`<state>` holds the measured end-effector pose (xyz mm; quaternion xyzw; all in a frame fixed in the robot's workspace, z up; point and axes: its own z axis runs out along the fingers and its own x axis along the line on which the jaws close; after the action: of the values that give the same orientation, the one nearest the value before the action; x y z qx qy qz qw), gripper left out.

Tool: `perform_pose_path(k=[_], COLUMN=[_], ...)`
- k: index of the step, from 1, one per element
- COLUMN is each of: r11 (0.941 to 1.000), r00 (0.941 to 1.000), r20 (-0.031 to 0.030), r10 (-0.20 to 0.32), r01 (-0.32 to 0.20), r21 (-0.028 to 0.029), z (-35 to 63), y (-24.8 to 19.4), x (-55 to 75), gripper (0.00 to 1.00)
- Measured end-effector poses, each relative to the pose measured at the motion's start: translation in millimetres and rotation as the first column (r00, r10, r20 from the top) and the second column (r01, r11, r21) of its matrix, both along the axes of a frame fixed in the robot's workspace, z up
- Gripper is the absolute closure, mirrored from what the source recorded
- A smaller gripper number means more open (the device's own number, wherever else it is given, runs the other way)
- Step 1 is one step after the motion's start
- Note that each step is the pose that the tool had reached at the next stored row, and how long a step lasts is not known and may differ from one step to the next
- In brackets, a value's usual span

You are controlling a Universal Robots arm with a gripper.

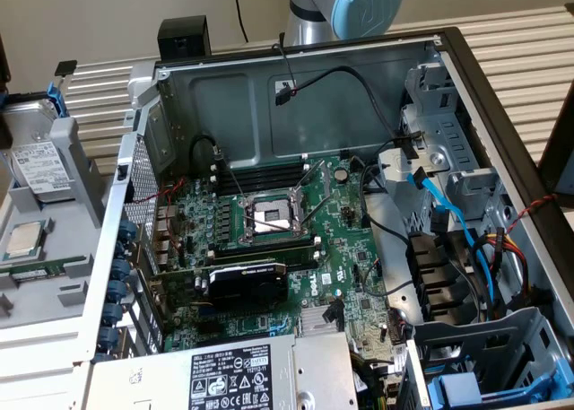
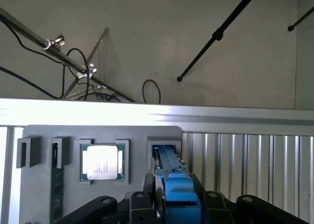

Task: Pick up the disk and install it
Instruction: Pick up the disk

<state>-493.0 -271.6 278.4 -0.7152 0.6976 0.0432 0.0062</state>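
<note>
- Disk: you've got the disk [image 1: 40, 163] standing on edge in a slot of the grey parts tray [image 1: 54, 293], not yet lifted out. White label faces the ext. view.
- End effector: the end effector [image 2: 175, 192] is clamped on the disk's blue carrier, pads looking flush w/ the plastic on both sides.
- Why this grip: my read is the slot leaves the carrier's upper edge free, so straddling that edge is a clean hold. It also keeps the pads off the label face.
- Tray neighbours: CPU chip [image 2: 102, 162] sits in the tray pocket just beside the disk's slot. Memory stick [image 2: 56, 185] is one pocket further, on the chip's far side. Neither touches the end effector.
- In the way: the slot walls hug the carrier close, so any tilt could bind, imo. The PC case [image 1: 269, 105] stands open just beside the tray, on the ext. view's right, w/ its side wall btw the tray and the bays.
- Inside case: a blue cable [image 1: 439, 208] and black leads drape over the drive cage, on the side far from the tray. A second blue-carrier drive [image 1: 466, 388] sits in a bay there.
- Counter: the slatted counter [image 2: 245, 160] carries tray & case.
</note>
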Motion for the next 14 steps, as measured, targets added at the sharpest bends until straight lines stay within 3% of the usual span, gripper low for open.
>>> perform_pose_path(k=[14], r11=[1.0000], r00=[1.0000], r20=[0.0001], r10=[0.000], r01=[0.000], r21=[0.0000], z=[-1.5], y=[0.0], x=[0.1], gripper=[0.61])
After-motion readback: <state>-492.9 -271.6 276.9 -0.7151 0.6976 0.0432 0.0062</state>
